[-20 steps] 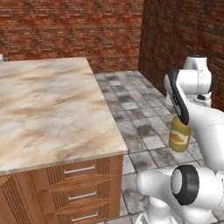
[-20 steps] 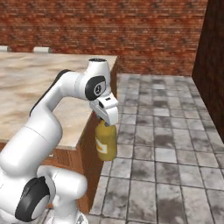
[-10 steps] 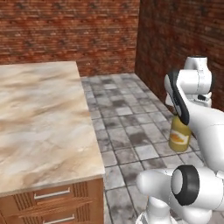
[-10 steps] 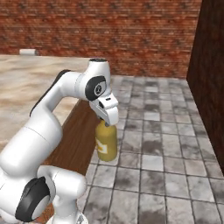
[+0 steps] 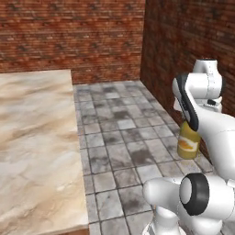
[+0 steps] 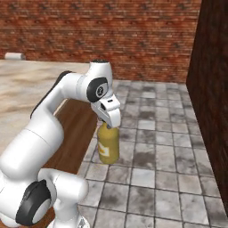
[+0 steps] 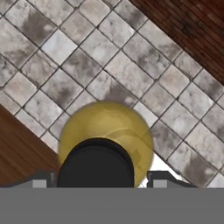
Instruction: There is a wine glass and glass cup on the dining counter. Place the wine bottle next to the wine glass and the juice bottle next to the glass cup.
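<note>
I have the gripper (image 6: 109, 126) clamped on the juice bottle (image 6: 108, 144) by its cap, hanging upright over open tiled floor (image 6: 156, 151), just beyond the counter (image 5: 32, 147) edge.

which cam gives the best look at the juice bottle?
Right base view: the juice bottle hangs upright from the gripper, body and label clear. Left base view shows its lower body, top hidden behind the arm. Hand view looks straight down on its dark cap.
</note>
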